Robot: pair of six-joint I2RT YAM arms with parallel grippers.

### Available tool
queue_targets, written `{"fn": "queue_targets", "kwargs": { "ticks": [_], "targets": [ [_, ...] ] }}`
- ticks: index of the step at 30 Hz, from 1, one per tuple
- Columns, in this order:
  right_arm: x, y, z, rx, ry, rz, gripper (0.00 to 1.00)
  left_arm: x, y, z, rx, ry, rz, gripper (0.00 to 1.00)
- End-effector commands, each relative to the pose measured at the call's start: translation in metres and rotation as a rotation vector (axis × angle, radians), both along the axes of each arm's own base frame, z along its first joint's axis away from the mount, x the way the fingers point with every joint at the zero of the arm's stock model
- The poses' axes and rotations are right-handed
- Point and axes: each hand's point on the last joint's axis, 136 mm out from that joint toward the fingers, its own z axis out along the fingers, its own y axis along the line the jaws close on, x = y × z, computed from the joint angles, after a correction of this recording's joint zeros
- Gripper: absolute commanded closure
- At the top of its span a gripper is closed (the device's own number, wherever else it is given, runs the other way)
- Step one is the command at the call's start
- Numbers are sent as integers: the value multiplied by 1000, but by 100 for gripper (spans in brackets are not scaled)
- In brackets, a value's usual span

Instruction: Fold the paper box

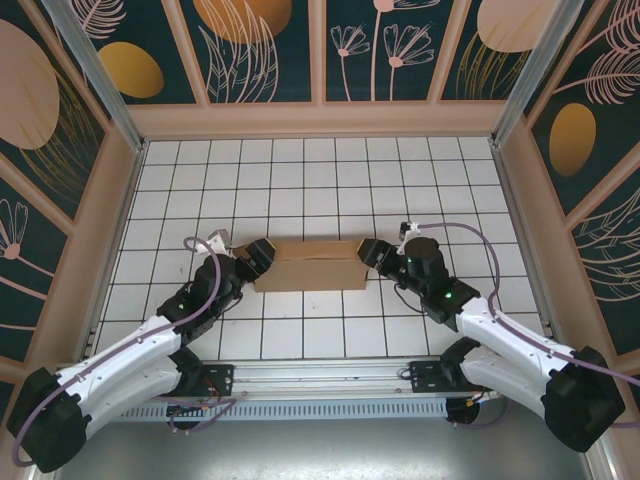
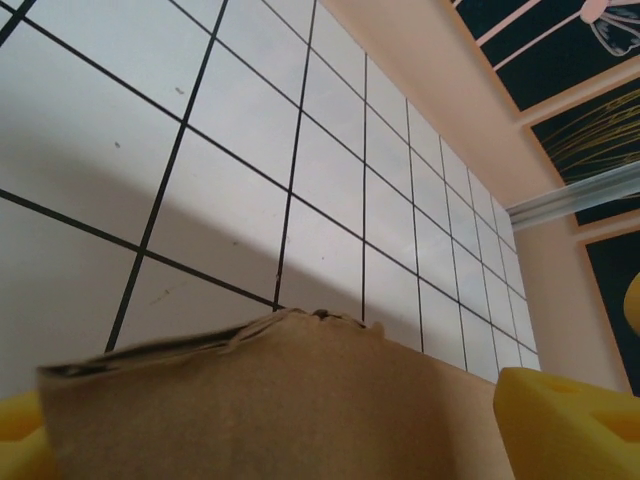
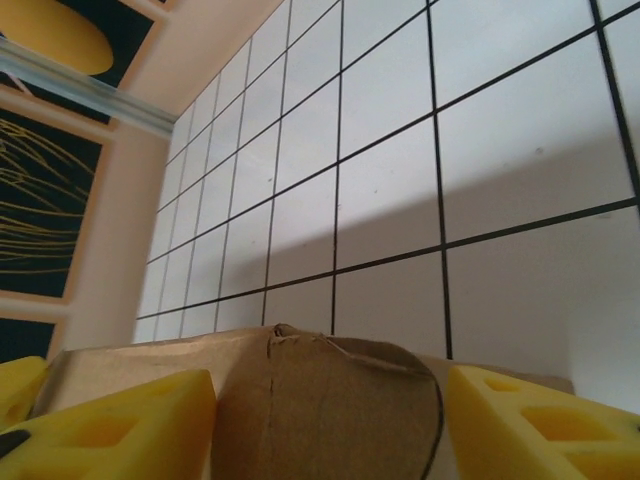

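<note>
Left fingers (image 2: pixel 560 430) and right fingers (image 3: pixel 540 430) astride paper box (image 1: pixel 310 272) ends, grip unclear; tiled floor (image 1: pixel 300 180) around.

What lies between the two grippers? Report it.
The paper box spans the stretch between the left gripper and the right gripper, seen in the top view.

The paper box (image 1: pixel 312 264) lies on the table (image 1: pixel 300 180) (about mid-way), left tool (image 1: pixel 258 256) at its left end, right tool (image 1: pixel 373 252) opposite.
</note>
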Motion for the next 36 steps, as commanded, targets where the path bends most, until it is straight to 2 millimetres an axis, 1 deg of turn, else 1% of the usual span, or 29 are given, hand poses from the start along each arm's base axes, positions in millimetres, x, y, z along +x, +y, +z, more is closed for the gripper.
{"fn": "queue_targets", "kwargs": {
  "ticks": [1, 4, 6, 9, 10, 14, 16, 19, 22, 25, 27, 28, 33, 36],
  "targets": [
    [-17, 20, -2, 97, 56, 121, 39, 1, -14, 32, -151, -86, -42, 18],
    [-20, 26, 10, 174, 58, 139, 41, -1, -12, 42, -188, -120, -37, 23],
    [-19, 25, 18, 200, 45, 127, 42, 0, -9, 47, -206, -137, -21, 25],
    [-13, 21, 28, 223, 33, 84, 43, 2, -4, 54, -236, -166, 11, 32],
    [-10, 19, 30, 237, 36, 56, 43, 4, -4, 55, -241, -171, 22, 33],
    [0, 14, 49, 301, 12, -11, 44, 15, -4, 62, -265, -200, 59, 35],
    [6, 13, 58, 296, -12, -33, 44, 21, -7, 68, -269, -217, 71, 35],
    [20, 12, 70, 255, -45, -60, 44, 33, -10, 78, -251, -248, 89, 34],
    [37, 12, 82, 246, -63, -61, 45, 45, -12, 88, -231, -296, 119, 32],
    [57, 10, 87, 211, -86, -88, 45, 60, -14, 94, -214, -320, 154, 32],
    [66, 16, 89, 198, -94, -73, 45, 72, -13, 98, -197, -343, 178, 32],
    [76, 8, 89, 195, -101, -98, 45, 78, -12, 98, -201, -345, 192, 32],
    [106, -1, 85, 179, -123, -115, 45, 113, -5, 92, -241, -353, 236, 33],
    [122, 0, 77, 166, -128, -102, 45, 129, -9, 83, -260, -352, 238, 34]
  ]
}}
